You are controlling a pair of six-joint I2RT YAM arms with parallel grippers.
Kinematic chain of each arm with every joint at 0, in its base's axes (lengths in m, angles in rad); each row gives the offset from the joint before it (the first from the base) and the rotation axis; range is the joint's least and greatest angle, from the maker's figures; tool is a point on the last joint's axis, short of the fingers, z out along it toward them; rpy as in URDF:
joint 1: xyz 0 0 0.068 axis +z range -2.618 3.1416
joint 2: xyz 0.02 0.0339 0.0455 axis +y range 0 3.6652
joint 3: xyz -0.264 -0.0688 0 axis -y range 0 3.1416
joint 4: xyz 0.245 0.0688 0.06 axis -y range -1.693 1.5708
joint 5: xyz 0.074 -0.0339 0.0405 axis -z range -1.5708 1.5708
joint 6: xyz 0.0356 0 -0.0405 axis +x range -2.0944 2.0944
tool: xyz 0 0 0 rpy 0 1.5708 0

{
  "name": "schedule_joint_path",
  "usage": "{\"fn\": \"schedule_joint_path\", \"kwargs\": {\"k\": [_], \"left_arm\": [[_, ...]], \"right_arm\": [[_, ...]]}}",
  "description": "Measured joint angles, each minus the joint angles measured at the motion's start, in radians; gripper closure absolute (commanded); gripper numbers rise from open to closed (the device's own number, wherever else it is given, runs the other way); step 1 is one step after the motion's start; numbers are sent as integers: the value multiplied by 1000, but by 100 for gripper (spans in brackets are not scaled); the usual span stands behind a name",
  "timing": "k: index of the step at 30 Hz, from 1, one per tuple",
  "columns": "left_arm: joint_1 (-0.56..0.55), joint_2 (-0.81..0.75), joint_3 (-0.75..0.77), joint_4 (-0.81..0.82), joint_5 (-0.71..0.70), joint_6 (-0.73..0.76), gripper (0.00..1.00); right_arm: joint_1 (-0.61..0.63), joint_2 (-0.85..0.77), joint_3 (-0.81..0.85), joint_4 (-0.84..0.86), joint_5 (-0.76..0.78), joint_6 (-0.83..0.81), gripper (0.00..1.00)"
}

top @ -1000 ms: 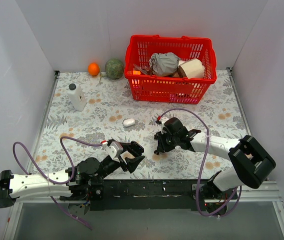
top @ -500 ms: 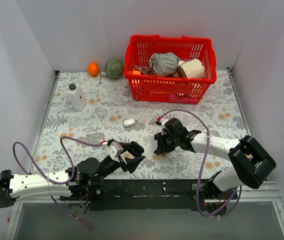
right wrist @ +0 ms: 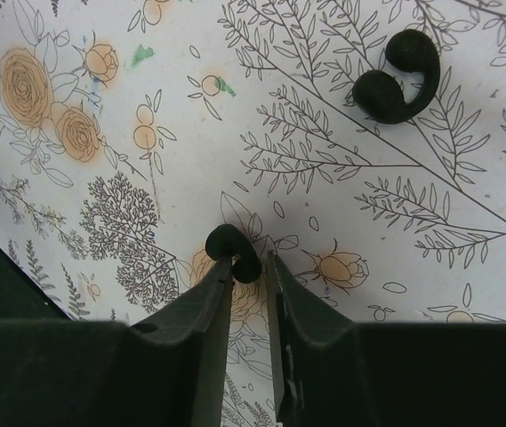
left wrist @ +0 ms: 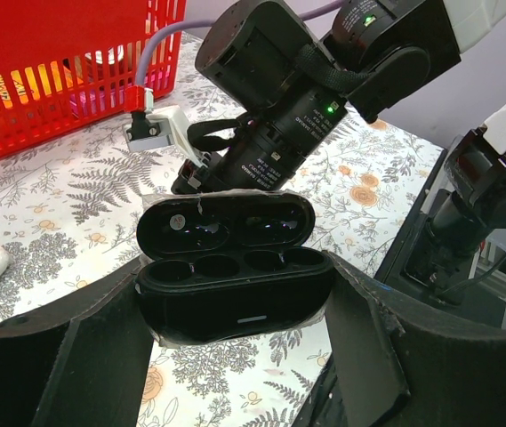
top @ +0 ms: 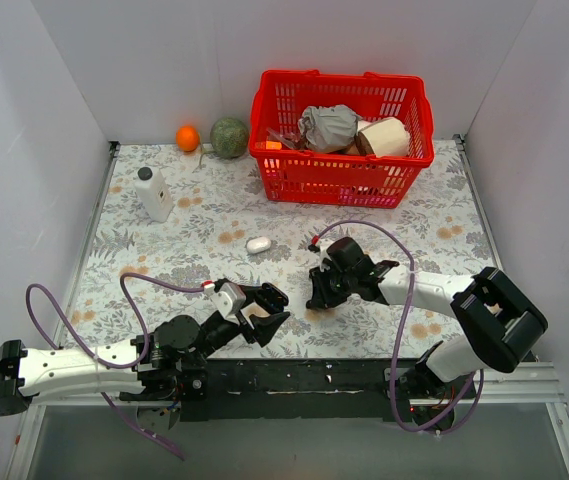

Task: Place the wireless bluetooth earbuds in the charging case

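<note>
Top external: red plastic basket (top: 339,135), white capped bottle (top: 153,194), white pebble-shaped object (top: 258,244) on floral worktop (top: 444,215), beyond both arms. Left wrist: left end effector (left wrist: 235,294) clamps open black plastic charging case (left wrist: 224,224), wells empty. Right wrist: right end effector (right wrist: 248,265) closing at one black rounded earbud (right wrist: 231,247); second earbud (right wrist: 397,78) lies apart.

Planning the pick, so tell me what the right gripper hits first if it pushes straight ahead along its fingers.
The right gripper meets the near earbud first; it sits at the fingertips, contact unclear. Behind it is the tablecloth. The other earbud lies off to the side.
</note>
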Motion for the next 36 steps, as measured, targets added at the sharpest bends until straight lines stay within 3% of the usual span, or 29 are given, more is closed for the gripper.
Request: {"fn": "schedule_joint_path", "kwargs": {"k": [2, 5, 14, 22, 29, 36], "left_arm": [[0, -2, -2, 0, 0, -2, 100], [-2, -5, -10, -1, 0, -4, 100], [-6, -5, -12, -6, -1, -7, 100], [-6, 11, -13, 18, -10, 0, 100], [-6, 69, -13, 58, -12, 8, 100], [-6, 88, -13, 72, -12, 10, 100]], "right_arm": [[2, 3, 0, 2, -5, 0, 89], [4, 6, 0, 1, -6, 1, 98], [6, -27, -18, 1, 13, 3, 99], [6, -285, -165, 66, 71, 67, 99], [7, -262, -203, 85, 214, 206, 99], [6, -239, -256, 177, 327, 467, 99]]}}
